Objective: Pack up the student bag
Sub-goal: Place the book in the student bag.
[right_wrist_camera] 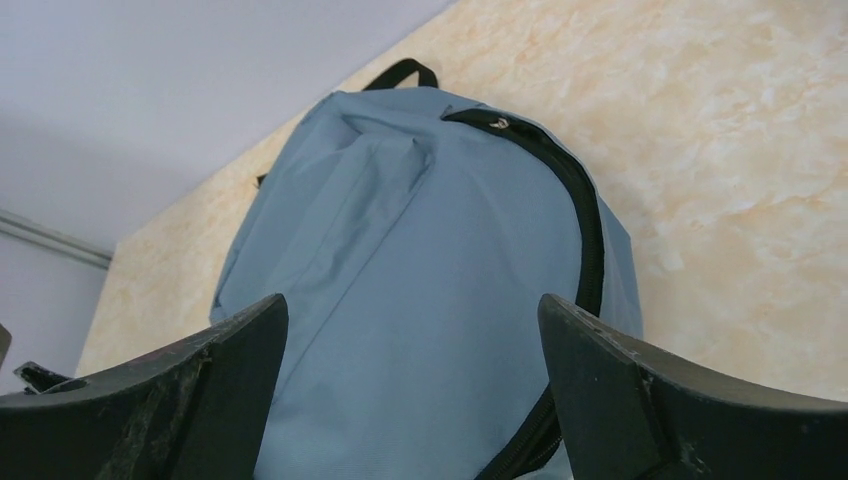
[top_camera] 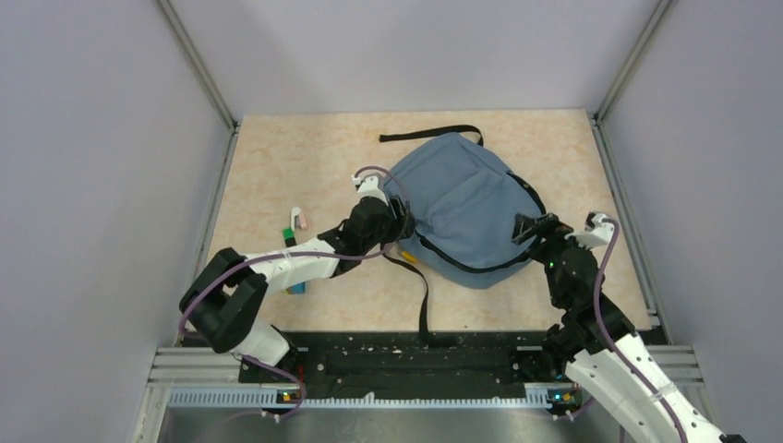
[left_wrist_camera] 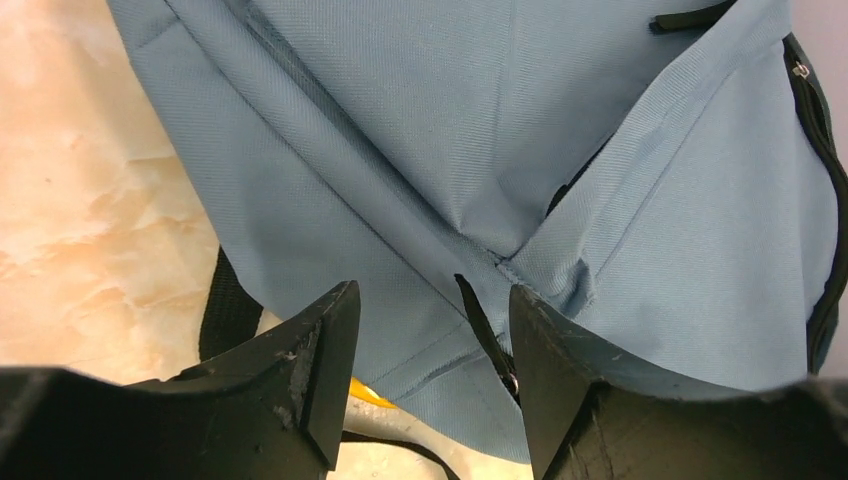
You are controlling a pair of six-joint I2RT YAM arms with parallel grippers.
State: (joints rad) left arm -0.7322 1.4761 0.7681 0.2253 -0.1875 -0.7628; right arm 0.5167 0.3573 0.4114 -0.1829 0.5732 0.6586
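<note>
From above, the bag lay flat right of the table's middle, a strap trailing toward the near edge. Only this view showed small items to its left. The left gripper was at its left edge and the right gripper at its right.

The left wrist showed jaws partly apart over creased blue fabric.

The right wrist showed jaws wide, gripping nothing, above the bag's curved black zip.
</note>
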